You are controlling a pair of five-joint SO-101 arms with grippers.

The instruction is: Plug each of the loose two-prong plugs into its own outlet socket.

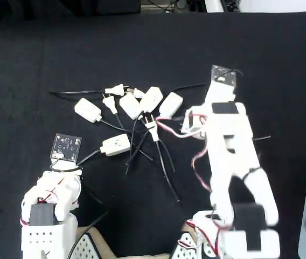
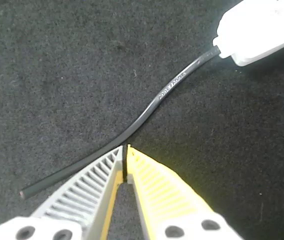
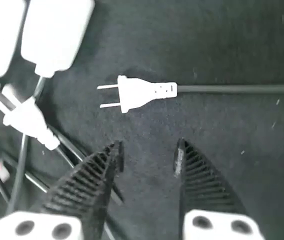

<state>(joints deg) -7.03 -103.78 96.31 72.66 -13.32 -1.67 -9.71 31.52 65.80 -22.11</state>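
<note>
Since no plug is gripped or seated yet, step in hand: approach to a first pick; as judged, the task stands at its start.
Two-prong plug [image 3: 139, 92]: lies flat on the black counter [image 3: 242, 40], free of any socket. Its prongs point toward a socket block [image 3: 57, 30], and its cable [image 3: 237, 89] runs off the opposite way.
Right pincer [image 3: 147, 152]: jaws part open with nothing between them. It hovers over the counter with the plug just beyond its fingertips.
Left pincer [image 2: 126, 152]: fingers closed tip to tip save a hairline slit, with nothing held. A black lead [image 2: 167, 95] passes right at the tips.
Left-side socket [image 1: 116, 144]: at 3 o'clock of the left arm's wrist in the high view; the black lead runs from it.
Socket group [image 1: 151, 99]: several white blocks at 9 to 10 o'clock of the right arm [image 1: 228, 135], with loose plugs [image 1: 114, 90] and crossed cables among them.
Next move, as judged: lower the right pincer over the plug body and close across its flat sides, leaving the prongs clear. Then line the prongs up with a free socket's slots.
Hidden: in the high view the right arm covers its own pincer, so it cannot be told where that plug sits in the layout.
Hard to make out: socket slots are too small to read, and whether the lead touches the left fingertips cannot be told.
</note>
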